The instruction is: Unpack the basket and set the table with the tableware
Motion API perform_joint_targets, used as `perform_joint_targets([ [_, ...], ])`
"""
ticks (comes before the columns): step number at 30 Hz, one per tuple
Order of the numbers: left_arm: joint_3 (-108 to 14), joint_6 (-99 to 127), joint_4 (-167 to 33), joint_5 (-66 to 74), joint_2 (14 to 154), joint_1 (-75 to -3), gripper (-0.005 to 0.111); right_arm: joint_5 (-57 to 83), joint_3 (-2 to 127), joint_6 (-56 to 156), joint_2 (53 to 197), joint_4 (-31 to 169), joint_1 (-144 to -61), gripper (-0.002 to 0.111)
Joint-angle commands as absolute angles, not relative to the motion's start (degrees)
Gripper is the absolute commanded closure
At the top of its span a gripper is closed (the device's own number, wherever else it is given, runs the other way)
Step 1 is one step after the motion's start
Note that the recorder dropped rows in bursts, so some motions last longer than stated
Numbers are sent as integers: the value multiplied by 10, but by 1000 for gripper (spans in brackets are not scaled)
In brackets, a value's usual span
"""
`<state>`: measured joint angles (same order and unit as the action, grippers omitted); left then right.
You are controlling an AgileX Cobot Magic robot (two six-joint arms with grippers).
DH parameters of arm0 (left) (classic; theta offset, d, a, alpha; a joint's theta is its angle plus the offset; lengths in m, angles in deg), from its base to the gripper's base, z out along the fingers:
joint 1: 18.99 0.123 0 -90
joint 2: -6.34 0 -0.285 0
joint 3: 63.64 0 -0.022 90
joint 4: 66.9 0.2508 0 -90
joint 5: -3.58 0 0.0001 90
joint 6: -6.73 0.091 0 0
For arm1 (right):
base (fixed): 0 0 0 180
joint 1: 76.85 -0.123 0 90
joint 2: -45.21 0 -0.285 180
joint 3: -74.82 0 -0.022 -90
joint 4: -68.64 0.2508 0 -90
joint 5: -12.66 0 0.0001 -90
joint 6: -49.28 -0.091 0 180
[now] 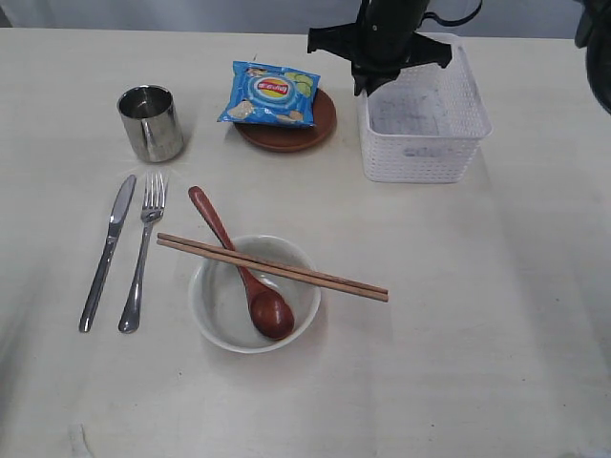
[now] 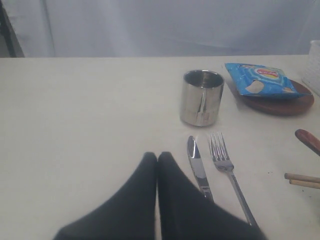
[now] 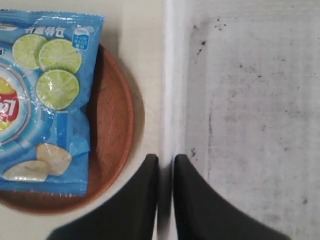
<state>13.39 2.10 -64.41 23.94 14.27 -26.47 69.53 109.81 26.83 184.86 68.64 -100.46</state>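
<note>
- L gripper (image 2: 157,155): fingers pressed tog., nothing betw. them; well above the table (image 1: 477,363).
- Knife (image 1: 107,250) + fork (image 1: 141,253): side by side, flat on the table, left of the bowl. Thin stiff steel, prob. slick, and lying flush, so hard to get under. Best bet is to pinch across the handle w/ tips down at the surface.
- Cup (image 1: 151,122): upright, beyond the fork. Rigid steel, prob. light; the smooth wall may slip. Take it at the rim, one finger in, one out.
- Bowl (image 1: 215,305): front centre. Spoon (image 1: 271,313) lies in it, handle out over the rim; chopsticks (image 1: 315,279) rest across the rim on top. Bowl looks ceramic, so breakable and heavier; grip at the rim. Chopsticks are light and could roll off if the bowl is nudged.
- Plate (image 1: 305,135): behind the bowl, chips bag (image 1: 269,93) on it. Stiff and shallow; take it by the edge. Bag is soft and crinkly.
- Basket (image 1: 420,153): rear right, upright, nothing seen inside. Prob. light, slightly flexy plastic; hold at rim or handle cut-outs.
- R gripper (image 3: 166,157): above the basket's left wall, slim gap betw. jaws in line w/ the rim. Can't tell if it is pinching the rim or free.
</note>
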Motion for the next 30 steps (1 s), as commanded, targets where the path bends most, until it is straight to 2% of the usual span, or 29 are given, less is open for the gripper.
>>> perform_joint_targets([
  [1,136,19,-639,233,141,-264,107,695,1095,266,1835,680,-1003,74],
  [3,136,19,-639,233,141,-264,107,687,1105,266,1827,680,-1003,58],
  [5,136,19,-639,233,141,-264,107,688,1130,266,1820,680,-1003,50],
  [11,136,19,-639,233,141,-264,107,745,1236,281,1794,642,-1003,49],
  [13,136,19,-639,233,141,-264,107,766,1264,353,1783,633,-1003,57],
  [15,136,19,-639,233,141,-264,107,783,1271,404,1766,636,-1002,76],
  [17,136,19,-639,233,141,-264,107,793,1264,430,1744,641,-1000,101],
  [18,136,19,-639,233,141,-264,107,795,1260,440,1733,643,-1000,109],
  [25,136,19,-639,233,141,-264,107,668,1134,502,1617,670,-1000,108],
  [28,136,19,-639,233,141,-264,107,595,1039,511,1542,701,-1000,108],
  [30,136,19,-639,233,141,-264,107,502,903,506,1434,701,-1000,108],
])
